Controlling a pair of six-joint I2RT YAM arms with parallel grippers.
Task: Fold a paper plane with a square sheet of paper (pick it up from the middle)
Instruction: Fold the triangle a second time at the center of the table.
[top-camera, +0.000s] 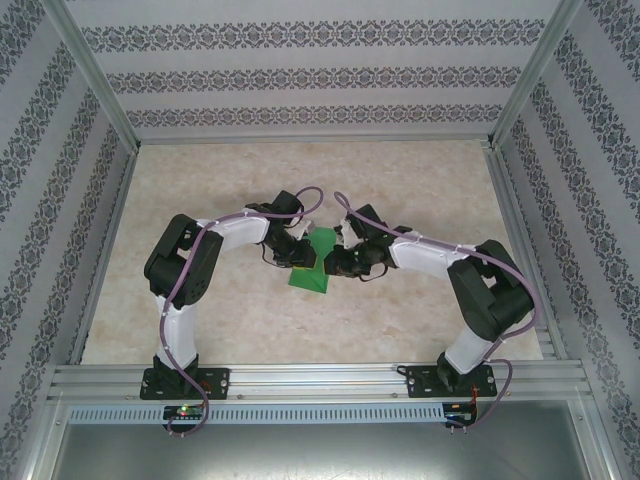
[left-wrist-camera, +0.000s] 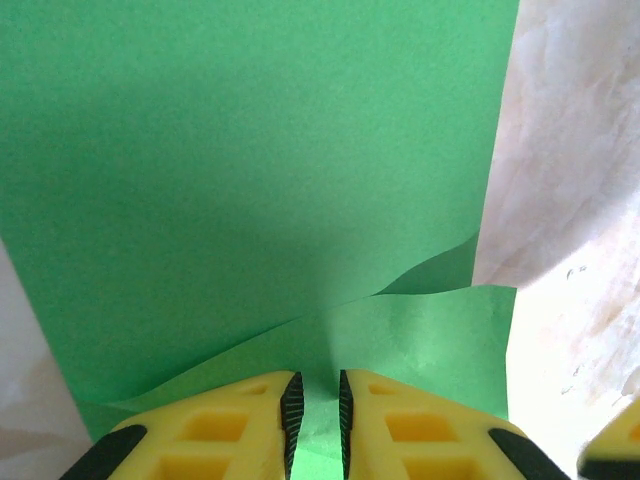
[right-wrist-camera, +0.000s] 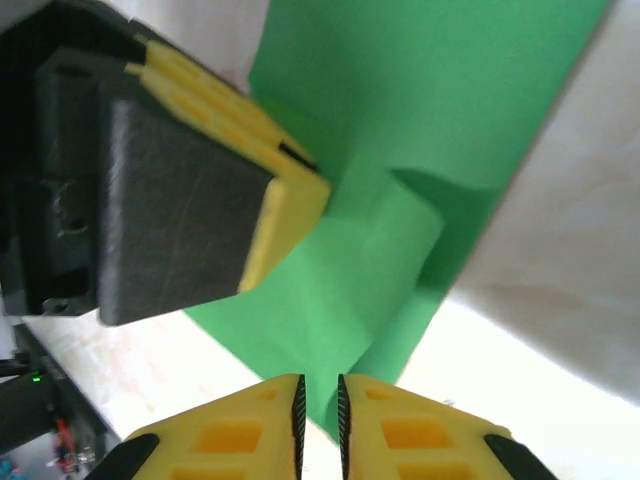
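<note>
The square sheet of paper (top-camera: 312, 268) is bright green, partly folded, and lies mid-table between my two grippers. My left gripper (top-camera: 297, 256) comes at it from the left. In the left wrist view its jaws (left-wrist-camera: 315, 376) stand almost together, with the tips down on the paper (left-wrist-camera: 250, 150). My right gripper (top-camera: 334, 262) meets the sheet from the right. Its jaws (right-wrist-camera: 320, 382) are also nearly together, and the folded near edge of the paper (right-wrist-camera: 420, 100) sits between the tips. One of the left gripper's yellow fingers (right-wrist-camera: 290, 200) presses on the sheet opposite.
The marbled tabletop (top-camera: 420, 180) spreads around the paper on all sides. Metal frame rails (top-camera: 300, 378) run along the near edge, and patterned walls (top-camera: 300, 75) close in the back and both sides. Both arm bases are bolted to the near rail.
</note>
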